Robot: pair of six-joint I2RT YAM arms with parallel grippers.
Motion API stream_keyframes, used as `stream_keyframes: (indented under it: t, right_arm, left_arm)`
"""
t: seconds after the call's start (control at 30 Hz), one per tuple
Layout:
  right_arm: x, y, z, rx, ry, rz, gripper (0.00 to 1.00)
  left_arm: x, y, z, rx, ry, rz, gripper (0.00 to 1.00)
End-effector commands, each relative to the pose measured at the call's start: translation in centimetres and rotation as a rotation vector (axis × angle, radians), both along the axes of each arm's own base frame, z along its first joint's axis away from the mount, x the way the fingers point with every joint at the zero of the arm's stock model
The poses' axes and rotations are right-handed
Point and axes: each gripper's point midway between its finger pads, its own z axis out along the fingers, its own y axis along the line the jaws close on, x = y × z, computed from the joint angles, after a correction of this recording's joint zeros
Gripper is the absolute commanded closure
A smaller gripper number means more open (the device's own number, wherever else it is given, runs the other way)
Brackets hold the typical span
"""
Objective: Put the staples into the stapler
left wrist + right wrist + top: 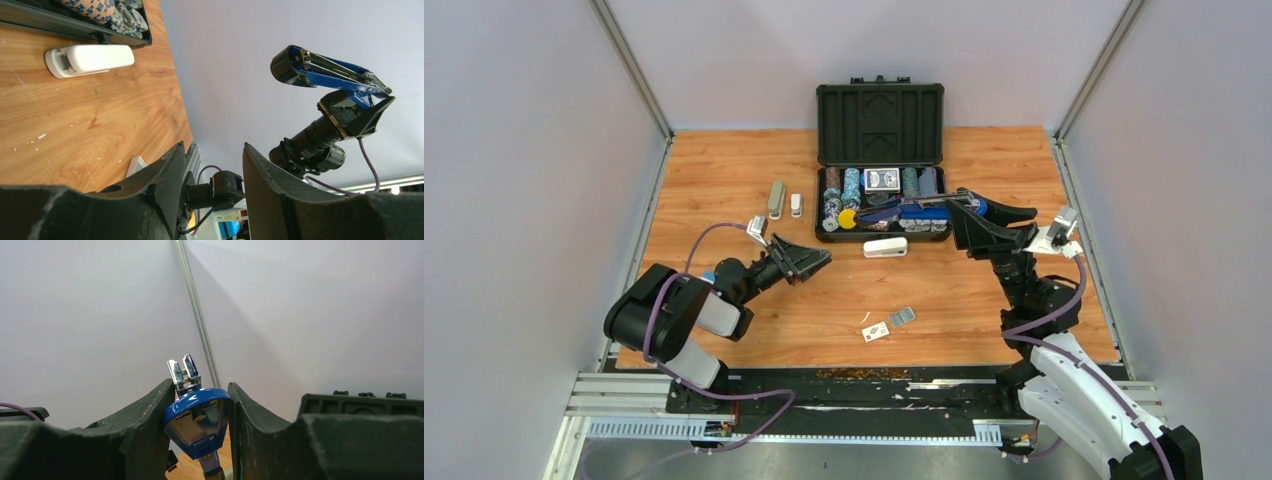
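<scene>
The blue stapler (919,210) is held up in the air over the front of the black case, hinged open, with my right gripper (959,213) shut on its rear end. The right wrist view shows its blue body (199,420) wedged between both fingers, its silver rail tip poking up. The staples (903,316), a small grey ribbed block, lie flat on the table near the front centre. My left gripper (819,262) hovers left of centre, open and empty. In the left wrist view its gripper (213,150) faces the raised stapler (325,75).
An open black case (881,110) of poker chips sits at the back. A white stapler (885,247) lies in front of it, also in the left wrist view (90,59). A grey-olive stapler (776,199) and a small white one (796,205) lie back left. A white box (876,330) lies beside the staples.
</scene>
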Motion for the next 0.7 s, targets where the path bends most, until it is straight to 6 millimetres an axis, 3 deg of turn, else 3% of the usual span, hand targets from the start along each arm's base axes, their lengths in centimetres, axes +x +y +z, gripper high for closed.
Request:
stream_keyframes:
  t: [0.0, 0.17, 0.3, 0.33, 0.47, 0.57, 0.67]
  right_arm:
    - [-2.8, -1.3, 4.7, 0.092, -0.150, 0.016, 1.00]
    - [-2.8, -0.4, 3.2, 0.039, -0.128, 0.048, 1.00]
    - [-2.6, 0.2, 1.7, 0.000, -0.102, 0.067, 1.00]
    - [-2.6, 0.4, 1.3, -0.009, -0.097, 0.071, 1.00]
    - [-2.7, 1.1, -0.3, -0.045, -0.081, 0.104, 1.00]
    - [-3.0, 1.7, -1.1, -0.066, -0.082, 0.135, 1.00]
    - [-3.2, 2.2, -1.6, -0.083, -0.082, 0.168, 1.00]
  left_arm:
    - [-0.5, 0.4, 2.9, -0.022, -0.145, 0.008, 0.45]
    - [-1.0, 0.0, 5.8, 0.009, -0.264, -0.007, 0.43]
    - [-1.1, -0.9, 7.6, 0.214, -0.413, -0.007, 0.39]
    - [-1.3, -0.6, 9.3, 0.268, -0.484, 0.019, 0.35]
    - [-1.0, 1.1, 12.0, 0.545, -0.624, 0.125, 0.22]
    - [-1.3, 1.6, 14.9, 0.613, -0.739, 0.143, 0.17]
    - [-1.8, 0.9, 16.5, 0.617, -0.815, 0.100, 0.12]
